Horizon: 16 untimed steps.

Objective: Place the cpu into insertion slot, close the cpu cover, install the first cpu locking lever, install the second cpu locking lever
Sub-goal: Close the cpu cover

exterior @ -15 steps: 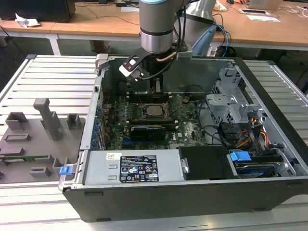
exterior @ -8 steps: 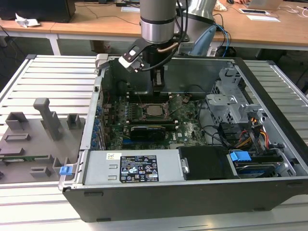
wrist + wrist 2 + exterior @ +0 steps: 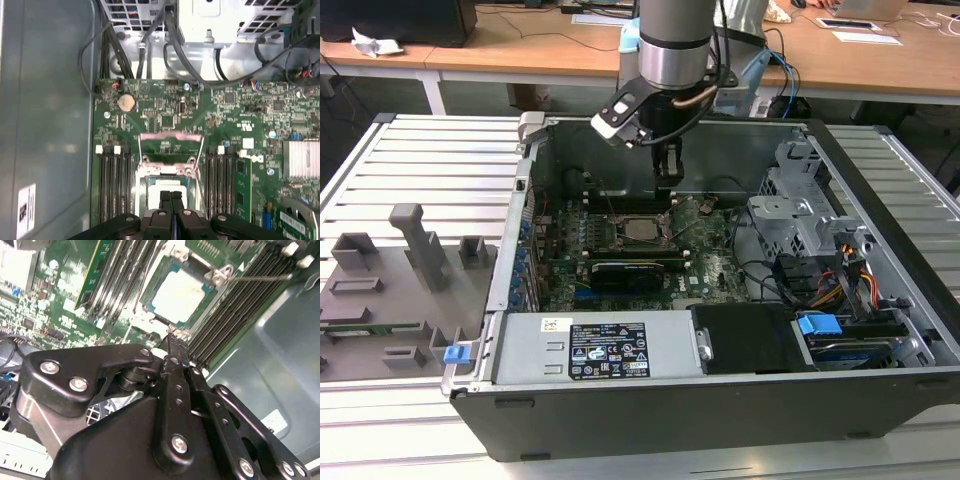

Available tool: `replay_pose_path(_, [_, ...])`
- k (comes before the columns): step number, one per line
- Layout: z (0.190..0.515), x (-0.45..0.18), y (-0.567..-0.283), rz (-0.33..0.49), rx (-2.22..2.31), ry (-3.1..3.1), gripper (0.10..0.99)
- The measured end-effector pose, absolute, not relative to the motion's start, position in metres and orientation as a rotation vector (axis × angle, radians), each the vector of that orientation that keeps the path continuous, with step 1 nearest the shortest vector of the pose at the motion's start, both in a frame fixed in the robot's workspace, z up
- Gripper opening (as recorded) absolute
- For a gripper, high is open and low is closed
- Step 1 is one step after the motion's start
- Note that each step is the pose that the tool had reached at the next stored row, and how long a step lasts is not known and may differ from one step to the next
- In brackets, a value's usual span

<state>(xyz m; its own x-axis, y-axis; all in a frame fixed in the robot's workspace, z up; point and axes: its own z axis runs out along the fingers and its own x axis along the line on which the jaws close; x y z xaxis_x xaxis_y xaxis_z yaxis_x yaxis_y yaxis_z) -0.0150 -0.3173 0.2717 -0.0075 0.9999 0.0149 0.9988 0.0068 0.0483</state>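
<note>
Cpu (image 3: pixel 162 185) seated in the slot (image 3: pixel 141 192); cover (image 3: pixel 171 135) stands raised, not yet closed, and a lever (image 3: pixel 260 276) appears unlatched. Gripper (image 3: pixel 171 195) hovers just above the cpu, jaws clenched on nothing. Memory slots (image 3: pixel 112 185) flank the slot; cables (image 3: pixel 170 45) lie beyond, apparently no obstruction

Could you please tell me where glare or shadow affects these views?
Second wrist view: glare whitens the cpu top; first wrist view: even light, the claw overlapping the cpu; exterior view: the case interior looks dim.
</note>
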Motion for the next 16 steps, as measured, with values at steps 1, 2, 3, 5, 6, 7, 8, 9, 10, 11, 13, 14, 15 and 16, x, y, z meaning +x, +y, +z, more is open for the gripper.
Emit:
replay_pose_path(1, [0.272, -0.01, -0.317, 0.046, 2.208, 2.223, 0.106])
replay_pose_path(2, [0.272, -0.009, -0.317, 0.039, 2.211, 2.227, 0.106])
replay_pose_path(3, [0.272, -0.008, -0.317, 0.038, 2.211, 2.227, 0.106])
replay_pose_path(5, [0.272, -0.004, -0.317, 0.038, 2.211, 2.227, 0.106])
replay_pose_path(6, [0.272, 0.0, -0.317, 0.038, 2.211, 2.227, 0.106])
replay_pose_path(7, [0.272, 0.003, -0.317, 0.038, 2.211, 2.227, 0.106])
replay_pose_path(8, [0.272, 0.006, -0.317, 0.038, 2.21, 2.228, 0.106])
replay_pose_path(9, [0.272, 0.008, -0.317, 0.038, 2.208, 2.23, 0.106])
replay_pose_path(10, [0.272, 0.01, -0.317, 0.038, 2.205, 2.233, 0.106])
replay_pose_path(11, [0.271, 0.011, -0.318, 0.038, 2.201, 2.238, 0.106])
replay_pose_path(13, [0.27, 0.011, -0.321, 0.039, 2.184, 2.254, 0.106])
replay_pose_path(14, [0.27, 0.011, -0.321, 0.038, 2.174, 2.264, 0.106])
replay_pose_path(15, [0.27, 0.012, -0.321, 0.038, 2.162, 2.276, 0.106])
replay_pose_path(16, [0.27, 0.013, -0.321, 0.038, 2.143, 2.294, 0.106])
